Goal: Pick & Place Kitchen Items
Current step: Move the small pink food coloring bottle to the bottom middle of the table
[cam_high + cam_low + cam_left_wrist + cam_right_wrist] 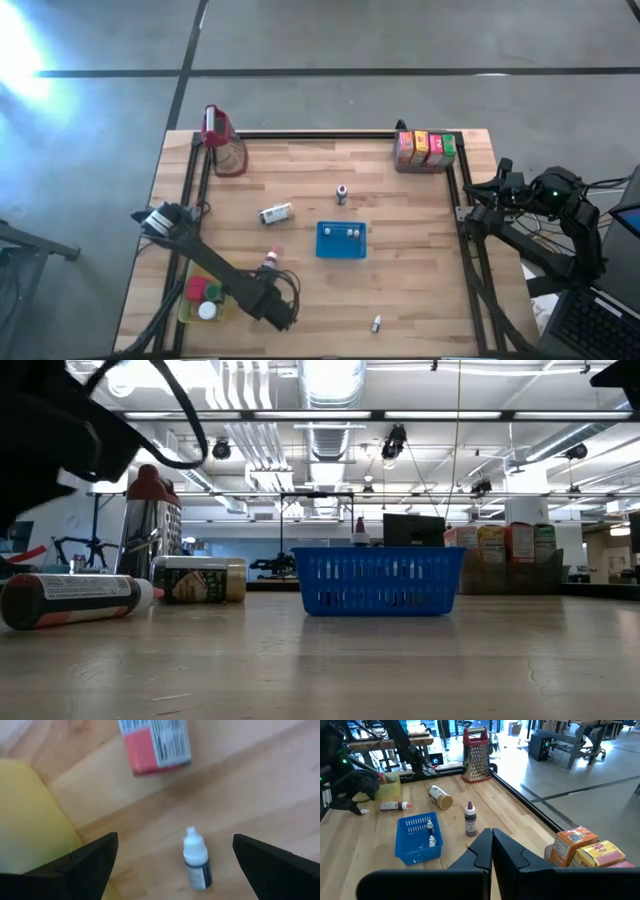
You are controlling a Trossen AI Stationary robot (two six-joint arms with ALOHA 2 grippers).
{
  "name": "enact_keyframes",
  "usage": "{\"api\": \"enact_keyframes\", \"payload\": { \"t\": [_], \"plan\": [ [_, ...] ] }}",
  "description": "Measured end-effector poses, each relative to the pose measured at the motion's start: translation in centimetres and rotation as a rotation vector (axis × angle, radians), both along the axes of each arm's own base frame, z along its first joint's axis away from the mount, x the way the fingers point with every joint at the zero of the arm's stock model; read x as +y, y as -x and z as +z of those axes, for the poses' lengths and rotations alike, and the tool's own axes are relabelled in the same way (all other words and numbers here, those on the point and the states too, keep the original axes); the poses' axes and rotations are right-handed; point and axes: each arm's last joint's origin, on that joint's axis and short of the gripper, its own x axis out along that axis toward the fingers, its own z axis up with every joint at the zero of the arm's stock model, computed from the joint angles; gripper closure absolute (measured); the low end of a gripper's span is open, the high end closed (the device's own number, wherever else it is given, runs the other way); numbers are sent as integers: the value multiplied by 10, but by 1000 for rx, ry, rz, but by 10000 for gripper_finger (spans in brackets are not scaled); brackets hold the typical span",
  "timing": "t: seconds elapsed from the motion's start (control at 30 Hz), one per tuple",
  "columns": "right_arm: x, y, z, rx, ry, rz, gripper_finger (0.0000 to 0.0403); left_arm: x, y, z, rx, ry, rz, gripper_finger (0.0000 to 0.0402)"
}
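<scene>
Starting at the table's left edge in the high view, the yellow tray (pixel 190 305) holds round lids, and the left gripper (pixel 285 318) hangs just beside it near the front edge, jaws spread wide and holding nothing. Its wrist view shows a small white-capped dropper bottle (pixel 196 861) lying on its side on the wood between the two fingers (pixel 87 862), with a red-labelled bottle (pixel 156 742) lying farther ahead and the tray's yellow corner close to one finger. The likely trouble sits here: a round bottle lying flat can roll or squirt out if the jaws close off-centre, and a descent that drifts toward the tray could catch its rim and shove it. Moving right, a tin (pixel 275 213) lies on its side, then the blue basket (pixel 341 241) with three tiny bottles already inside, a purple-labelled bottle (pixel 342 193) standing behind it, and another tiny bottle (pixel 377 323) near the front edge. A carry toward the basket that runs low could knock the red-labelled bottle along. At the back right stand the cartons (pixel 426 148). Off the table's right side, the right gripper (pixel 492 845) waits with jaws pressed together, empty.
</scene>
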Motion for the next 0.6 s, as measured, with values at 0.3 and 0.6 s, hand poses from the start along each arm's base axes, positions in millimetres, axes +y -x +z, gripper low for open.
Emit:
{"api": "enact_keyframes", "payload": {
  "t": [0.3,0.6],
  "plan": [
    [0,0,0,0,0,1,394,9,-8,-14,-30,76,-15,31],
    [0,0,0,0,0,0,394,7,-6,-14,-5,101,32,96]
  ]
}}
